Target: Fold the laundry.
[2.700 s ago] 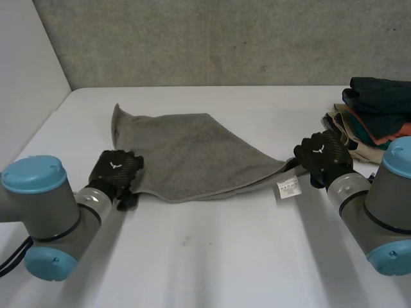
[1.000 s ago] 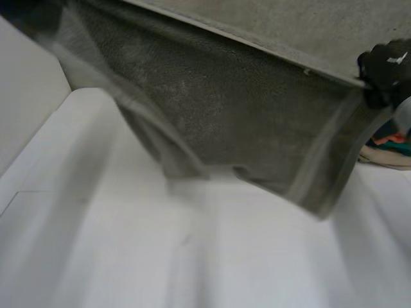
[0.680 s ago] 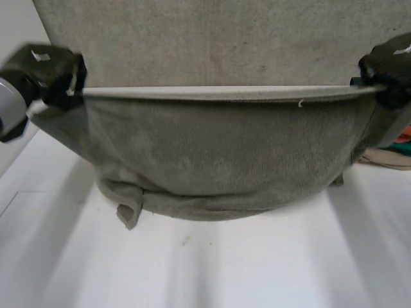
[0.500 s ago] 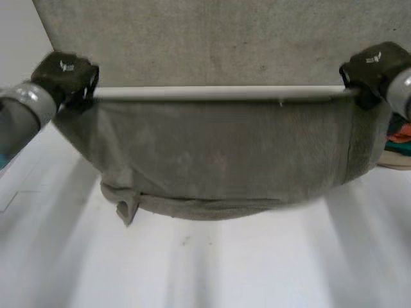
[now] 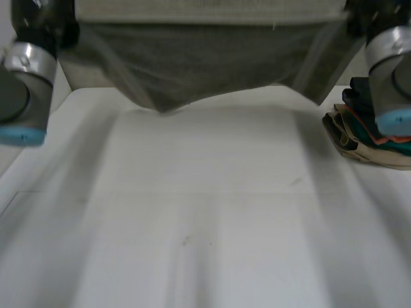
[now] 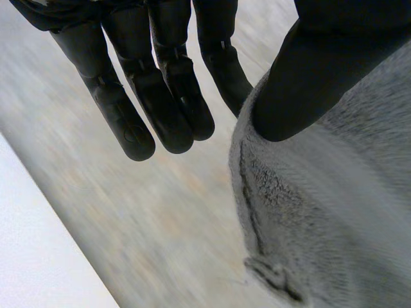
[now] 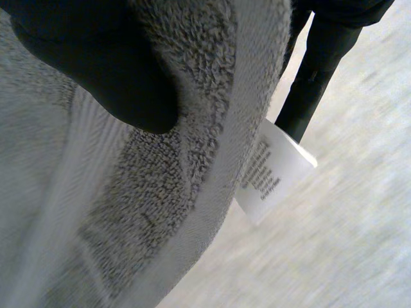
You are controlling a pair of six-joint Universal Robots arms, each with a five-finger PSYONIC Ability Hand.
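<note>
On my right wrist feed is the white care tag (image 7: 273, 173) sewn at the hem of the towel (image 7: 192, 83). It has several lines of tiny print, but I can't read any of it. The right hand (image 7: 96, 70) is clamped on that corner, thumb pressed into the loopy side and a finger behind the hem right by the tag.

The towel itself is grey terry, fuzzy loops, with a flat woven band and a paler hem along the edge.

On the left wrist feed the left hand (image 6: 308, 83) has its thumb down on the other top corner. The fingers (image 6: 160, 96) are straight, with the nearest one just beside the cloth, so it's pinching the towel too.

From the head camera there's bare white counter (image 5: 205, 244) nearest me. Further back the towel hangs in the air, stretched between the 2 hands, its bottom edge sagging to a point toward the left arm (image 5: 22, 83). At the counter's right edge, by the right arm (image 5: 388, 70), sits a pile of clothes (image 5: 366, 138) in navy, teal, orange and beige.
</note>
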